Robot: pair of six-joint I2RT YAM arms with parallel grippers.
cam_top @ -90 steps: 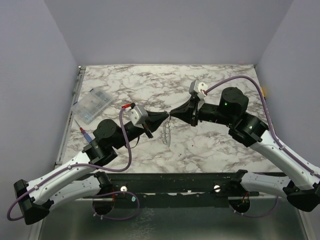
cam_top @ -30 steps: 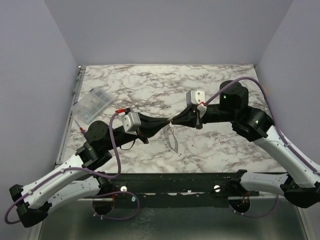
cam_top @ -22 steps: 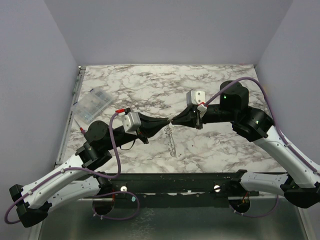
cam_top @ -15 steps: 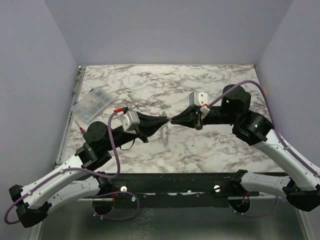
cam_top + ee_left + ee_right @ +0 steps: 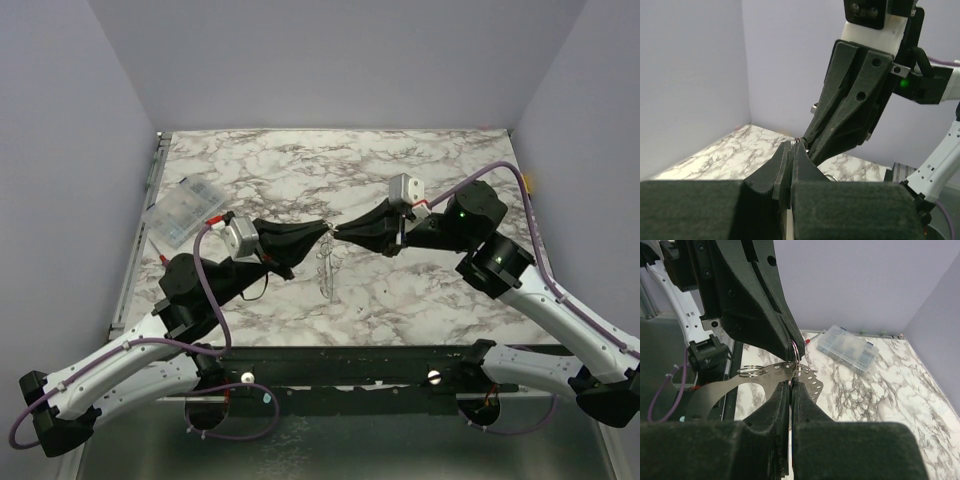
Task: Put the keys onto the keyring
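Observation:
My left gripper (image 5: 324, 231) and right gripper (image 5: 338, 233) meet tip to tip above the middle of the table. Both are shut on the keyring, a thin silvery hoop (image 5: 798, 356) pinched between them. It shows only as a sliver at the left gripper (image 5: 792, 146) tips in the left wrist view (image 5: 797, 139). In the right wrist view the right gripper (image 5: 791, 385) grips its lower edge. A flat metal plate with holes and numbers (image 5: 775, 374) hangs from the hoop (image 5: 326, 272), with a small split ring (image 5: 751, 371) on it. No tiny dark key shows.
A clear plastic box (image 5: 185, 212) lies at the table's left edge, also in the right wrist view (image 5: 847, 348). The marble table (image 5: 420, 290) is walled by lilac panels on three sides. The arm bases stand at the near edge.
Both grippers have stayed shut and moved together, their meeting point a little up and left in the top view. The hanging plate swung from slanting right to hanging straight down.

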